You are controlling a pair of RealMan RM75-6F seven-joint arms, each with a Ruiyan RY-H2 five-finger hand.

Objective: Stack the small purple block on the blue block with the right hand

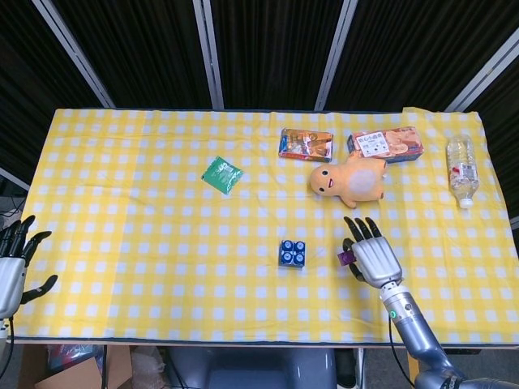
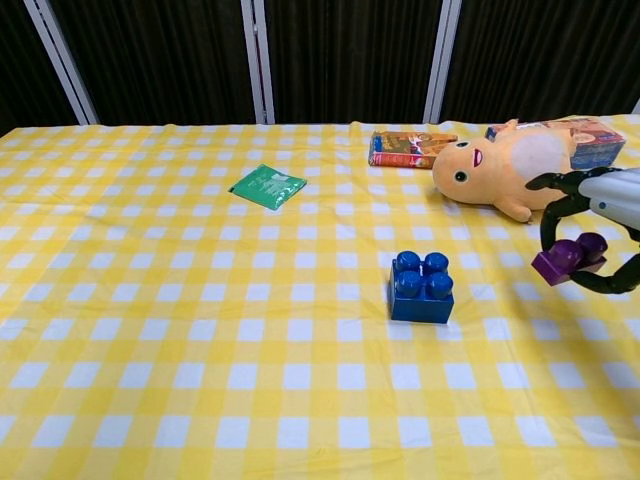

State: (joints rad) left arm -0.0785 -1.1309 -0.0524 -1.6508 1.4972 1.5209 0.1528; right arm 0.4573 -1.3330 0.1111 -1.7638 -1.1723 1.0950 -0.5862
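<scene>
The blue block [image 1: 292, 253] [image 2: 421, 287] stands studs up on the yellow checked cloth near the table's middle. My right hand [image 1: 371, 258] [image 2: 598, 228] is to its right, above the cloth. It pinches the small purple block [image 1: 347, 258] [image 2: 567, 259] between thumb and fingers, clear of the cloth. The purple block hangs about one block width to the right of the blue one. My left hand [image 1: 15, 267] rests at the table's left edge, fingers spread, holding nothing.
An orange plush toy [image 1: 352, 180] [image 2: 510, 169] lies behind the right hand. Two snack boxes [image 1: 306, 144] [image 1: 387, 143] lie at the back, a water bottle [image 1: 461, 170] at the far right, and a green packet [image 1: 221, 173] [image 2: 267, 186] at centre left.
</scene>
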